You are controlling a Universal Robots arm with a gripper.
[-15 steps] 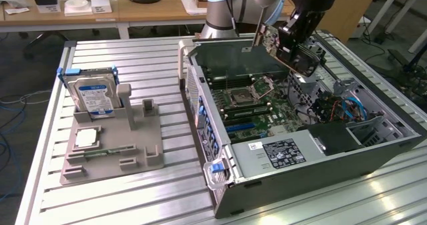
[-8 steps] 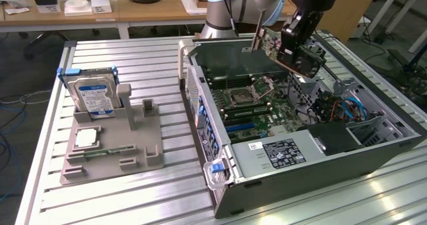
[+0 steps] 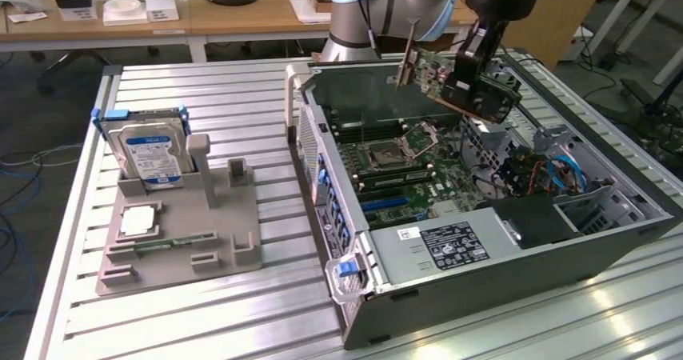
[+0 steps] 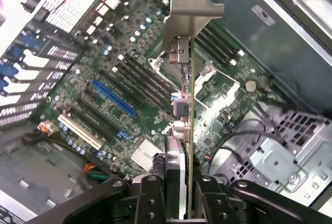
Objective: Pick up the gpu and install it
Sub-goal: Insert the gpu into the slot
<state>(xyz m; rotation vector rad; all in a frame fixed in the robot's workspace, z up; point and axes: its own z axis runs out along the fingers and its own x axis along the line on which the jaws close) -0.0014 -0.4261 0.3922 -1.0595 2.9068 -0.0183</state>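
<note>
A: The gpu [image 3: 461,84], where is it?

B: In the air over the open case [image 3: 513,288], above the end of the case farthest from the exterior camera. It hangs tilted, and its metal bracket [image 3: 409,56] is on the side toward the exterior view's left.

A: What holds it?

B: The gripper [image 3: 473,72]. In the wrist view the two fingers [image 4: 150,198] are clamped on the card, one on each face. The card runs edge-on away from them, with the bracket at its far end.

A: Is it seated in anything?

B: No. It is above the case's rim. The board [image 3: 405,168] lies flat on the case's floor below it, and they look well apart.

A: What lies under the card inside the case?

B: From the wrist view, the green board with its rows of dark slots. A blue slot [image 4: 114,97] sits off to one side of the card's line.

A: And outside the case?

B: A hard drive [image 3: 149,156] stands upright in a grey holder [image 3: 213,240]. The holder is on the table [image 3: 213,320], to the exterior view's left of the case and apart from it.
</note>
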